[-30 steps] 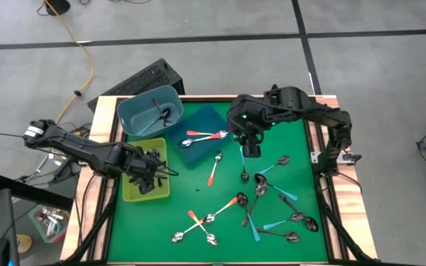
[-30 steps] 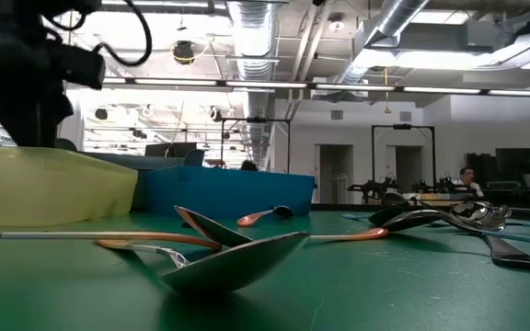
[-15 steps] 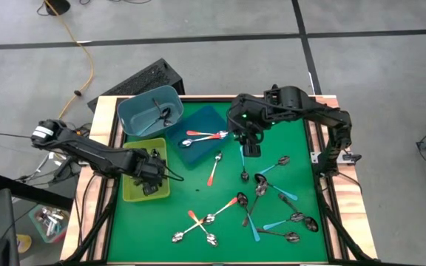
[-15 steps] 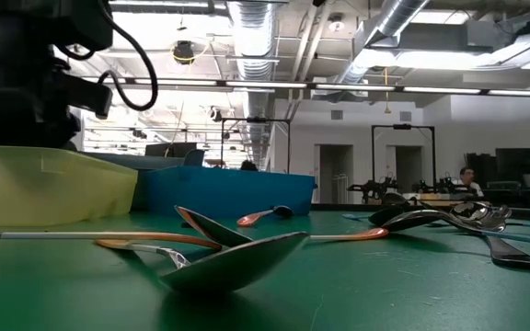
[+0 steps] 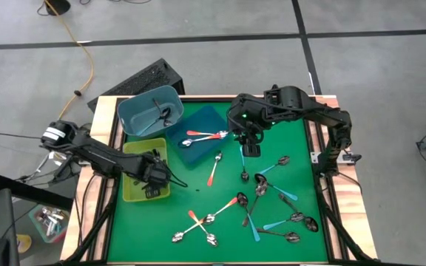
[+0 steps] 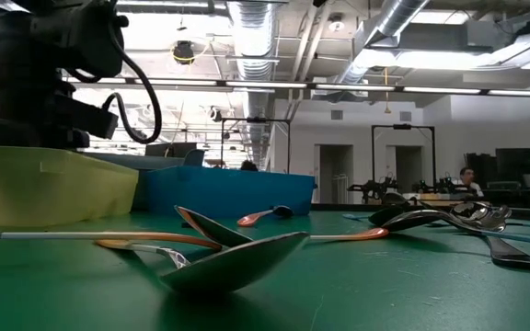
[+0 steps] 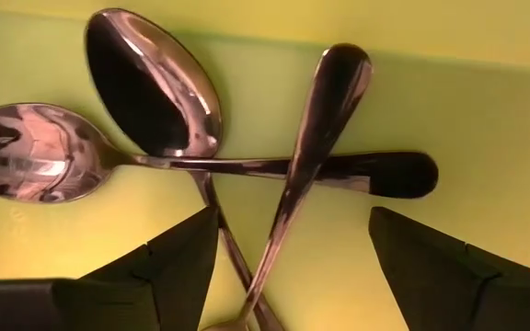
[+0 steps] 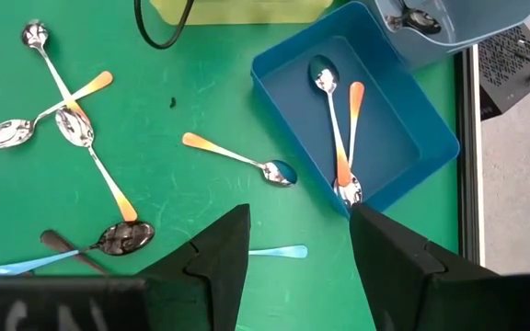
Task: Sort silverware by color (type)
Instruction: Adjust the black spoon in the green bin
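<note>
The left gripper (image 5: 152,179) was seen over the yellow-green bin (image 5: 129,193), its fingers (image 7: 178,267) spread apart and holding nothing, with three plain metal spoons (image 7: 247,165) lying crossed on the bin floor just beyond them. The right gripper (image 5: 248,151) was held over the green mat (image 5: 205,196) beside the blue tray (image 5: 205,118), its fingers (image 8: 217,253) likewise apart and empty. Two orange-handled spoons (image 8: 343,138) were found already lying in that tray, and at least one dark utensil, hard to identify from above, in the grey-blue tub (image 5: 135,111). The rest of the silverware (image 5: 272,203) was left scattered on the mat: an orange-handled spoon (image 8: 237,158) near the tray, a teal-handled spoon (image 8: 274,251) close to the right gripper, and crossed groups well apart from both.

The spoons were judged light, stiff and slippery, lying nearly flat, so that a pinch across the narrow handle near its middle would be favoured over the rounded bowl. Where spoons were crossed, the uppermost would best be taken first
</note>
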Controlling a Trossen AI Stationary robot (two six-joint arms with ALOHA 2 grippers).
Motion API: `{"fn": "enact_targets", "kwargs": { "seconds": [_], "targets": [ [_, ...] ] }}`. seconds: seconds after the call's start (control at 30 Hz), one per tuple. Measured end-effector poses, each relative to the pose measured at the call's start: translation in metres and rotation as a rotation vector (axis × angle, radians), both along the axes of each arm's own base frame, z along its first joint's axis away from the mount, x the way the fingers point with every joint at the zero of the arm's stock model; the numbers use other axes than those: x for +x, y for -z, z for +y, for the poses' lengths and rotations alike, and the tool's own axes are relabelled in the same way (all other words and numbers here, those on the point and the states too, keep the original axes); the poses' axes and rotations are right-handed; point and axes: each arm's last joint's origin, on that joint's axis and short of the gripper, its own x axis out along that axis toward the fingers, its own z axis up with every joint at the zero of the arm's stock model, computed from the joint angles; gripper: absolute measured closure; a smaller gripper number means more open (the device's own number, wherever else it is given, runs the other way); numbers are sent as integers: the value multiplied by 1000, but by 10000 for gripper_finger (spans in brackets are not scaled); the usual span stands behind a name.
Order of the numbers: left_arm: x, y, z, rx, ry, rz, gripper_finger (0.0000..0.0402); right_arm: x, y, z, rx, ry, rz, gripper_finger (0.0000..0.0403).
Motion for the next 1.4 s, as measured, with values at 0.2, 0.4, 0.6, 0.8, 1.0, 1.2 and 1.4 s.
{"fn": "enact_targets", "kwargs": {
  "seconds": [0.2, 0.4, 0.6, 0.8, 1.0, 1.2, 1.4],
  "targets": [
    [1, 4, -1, -6, 30, 21, 160, 0, 0, 0, 0, -1, 0, 205],
    [1, 4, -1, -5, 15, 21, 263, 0, 0, 3, 5, -3, -1, 205],
    [0, 5, 0, -14, -20, 27, 383, 0, 0, 10, 6, -21, -1, 205],
    [0, 4, 0, -17, -43, 26, 396, 0, 0, 17, 6, -45, 0, 205],
    [6, -4, -2, -28, -42, 10, 400, -4, -3, 27, 7, -73, -4, 205],
    [7, -12, -1, -2, -32, 27, 401, -4, -2, 32, 14, -77, 1, 205],
    [6, -24, 0, -1, -29, 13, 401, -4, -2, 32, 14, -76, 1, 205]
  ]
}}
